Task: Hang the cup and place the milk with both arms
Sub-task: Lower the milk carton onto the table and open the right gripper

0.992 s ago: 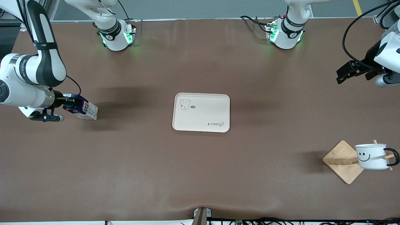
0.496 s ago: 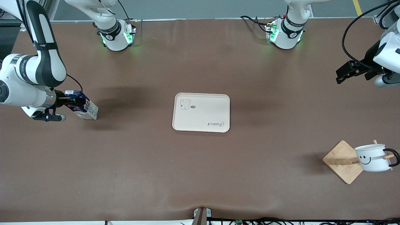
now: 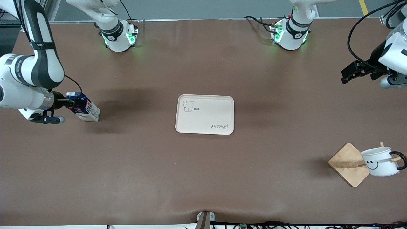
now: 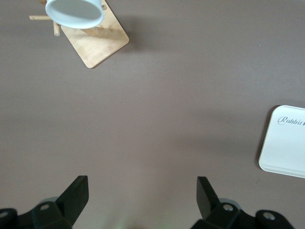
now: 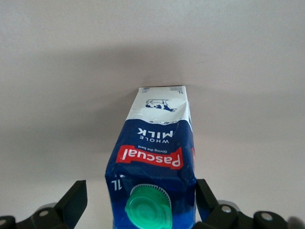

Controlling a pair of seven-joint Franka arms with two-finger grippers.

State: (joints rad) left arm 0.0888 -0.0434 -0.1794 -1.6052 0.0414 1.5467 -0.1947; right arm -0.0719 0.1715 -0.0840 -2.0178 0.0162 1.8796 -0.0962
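Observation:
The milk [image 3: 85, 108], a blue carton with a green cap, has its base on the table at the right arm's end. My right gripper [image 3: 75, 102] is open around its top. In the right wrist view the milk [image 5: 157, 152] sits between the fingers of the right gripper [image 5: 141, 198]; one finger is against its side and the other stands apart. The white cup [image 3: 380, 162] with the smiley face hangs by its black handle on a peg of the wooden rack [image 3: 346, 163]. My left gripper [image 3: 346, 75] is open and empty in the air over the left arm's end; its own wrist view shows it [image 4: 143, 193] wide open.
A cream tray [image 3: 205, 128] lies at the table's middle and also shows in the left wrist view [image 4: 286, 143]. That view also shows the rack [image 4: 97, 43] and the cup [image 4: 75, 10]. The arms' bases stand along the edge farthest from the front camera.
The milk carton has gone from tilted to more upright, and the right arm has drawn back a little toward its end of the table. The cup has settled slightly on its peg.

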